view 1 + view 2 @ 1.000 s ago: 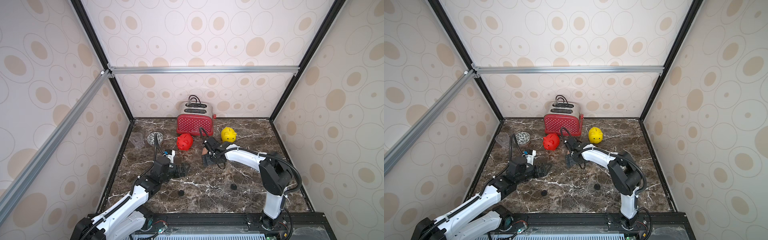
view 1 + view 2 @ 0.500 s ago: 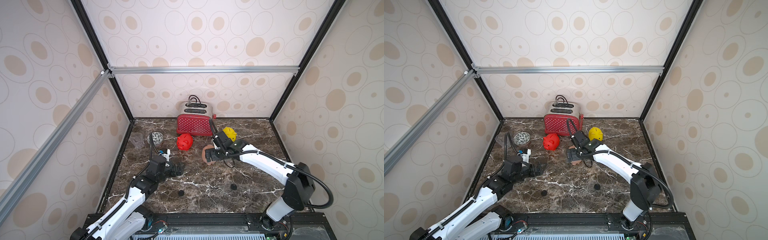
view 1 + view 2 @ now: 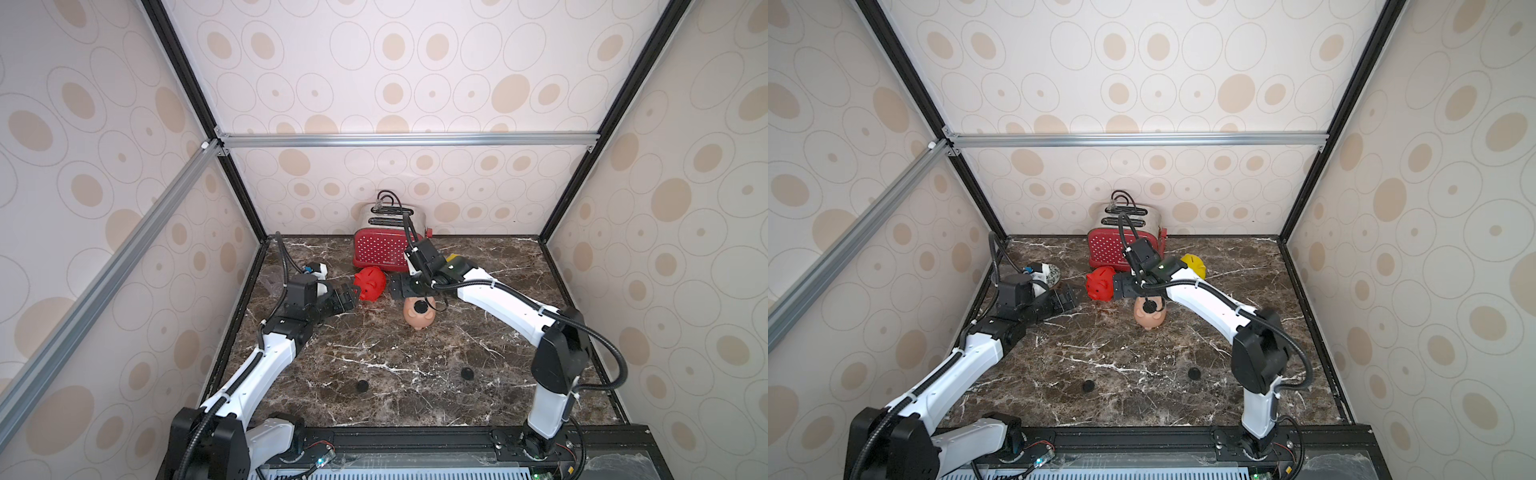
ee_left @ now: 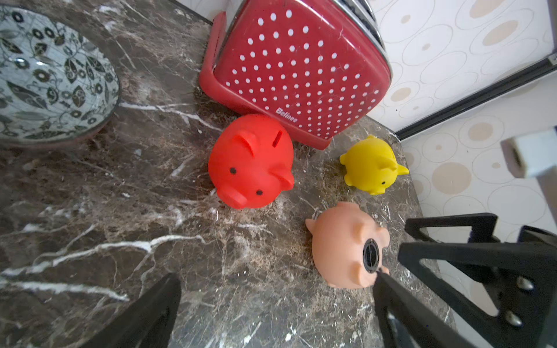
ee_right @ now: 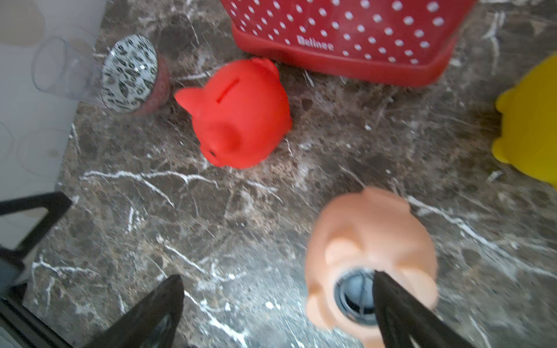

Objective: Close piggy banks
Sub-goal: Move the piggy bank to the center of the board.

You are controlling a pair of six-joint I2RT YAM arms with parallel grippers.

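Red pig (image 4: 251, 162), yellow pig (image 4: 372, 165) upright; peach pig (image 4: 340, 241) overturned, belly plugged.

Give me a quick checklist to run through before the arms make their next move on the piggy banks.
1. Peach pig plugged: ok, it lies belly up with a black plug in the hole.
2. Right pincer free: ok, open and holding nothing.
3. Left pincer free: ok, open and holding nothing, close to the red pig.
4. Red pig and yellow pig closed: cannot tell, both stand upright with their bellies hidden.
5. Spare plugs at hand: ok, two small black discs lie loose near the front of the table.
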